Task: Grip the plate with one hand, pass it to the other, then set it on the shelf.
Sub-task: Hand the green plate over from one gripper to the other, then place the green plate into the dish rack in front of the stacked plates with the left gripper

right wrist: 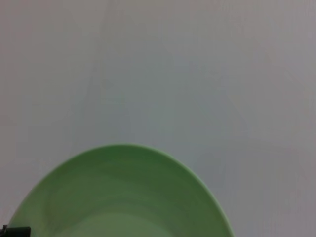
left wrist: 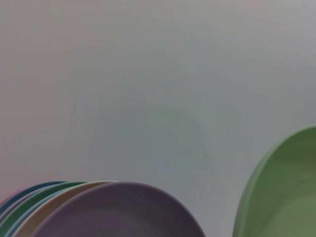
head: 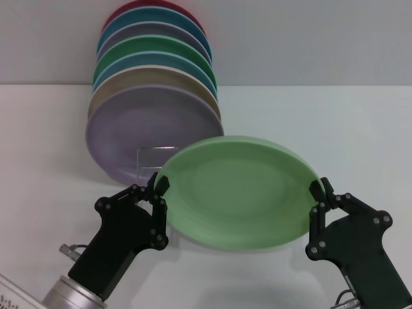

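**Plate held between both grippers**

Our left gripper pinches the near-left rim of the plate, and our right gripper clamps the opposite rim, so the plate spans the gap between them, tilted with its face toward us. Just behind the left gripper stands the shelf, its wire front showing beside the plate's edge. The lilac plate leads a row of upright plates on it.
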{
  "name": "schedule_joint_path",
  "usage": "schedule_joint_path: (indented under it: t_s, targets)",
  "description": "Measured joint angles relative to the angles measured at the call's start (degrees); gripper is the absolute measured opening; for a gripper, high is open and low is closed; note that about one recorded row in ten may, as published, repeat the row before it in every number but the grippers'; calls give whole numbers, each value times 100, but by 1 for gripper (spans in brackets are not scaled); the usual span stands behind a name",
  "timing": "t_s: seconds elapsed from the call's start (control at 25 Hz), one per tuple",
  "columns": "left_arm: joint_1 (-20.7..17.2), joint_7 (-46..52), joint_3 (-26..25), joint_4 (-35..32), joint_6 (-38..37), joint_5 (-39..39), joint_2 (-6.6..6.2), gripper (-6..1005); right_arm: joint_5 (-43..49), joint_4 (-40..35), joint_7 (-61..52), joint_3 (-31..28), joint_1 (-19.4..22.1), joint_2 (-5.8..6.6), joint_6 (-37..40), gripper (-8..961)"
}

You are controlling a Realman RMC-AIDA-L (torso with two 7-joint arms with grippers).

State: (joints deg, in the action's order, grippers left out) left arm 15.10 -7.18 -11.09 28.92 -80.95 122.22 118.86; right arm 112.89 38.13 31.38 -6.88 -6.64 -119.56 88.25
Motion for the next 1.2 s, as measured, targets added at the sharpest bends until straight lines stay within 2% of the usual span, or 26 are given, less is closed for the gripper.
schedule_joint_path:
  t_s: [0.48, 0.72, 0.88, 1.0, 1.2]
  targets:
    - [-100, -45, -31, 0, -139, -10, 26, 40, 147, -6, -52, 27, -76, 34, 32, 54]
    - [-138, -47, -162, 0, -185, -37, 22, 40, 174, -87, -236, 173, -84, 45, 338, 178]
    - [-243, -47, -390, -2, -497, -45, -8, 40, 175, -281, -596, 413, -54, 48, 897, 261]
    - [-321, -8, -606, -43, -706, -46, -27, 40, 174, -482, -854, 544, -21, 47, 1171, 365]
    - [-394, 122, -728, -134, -1187, -46, -50, 40, 154, -696, -951, 627, -13, 35, 1221, 365]
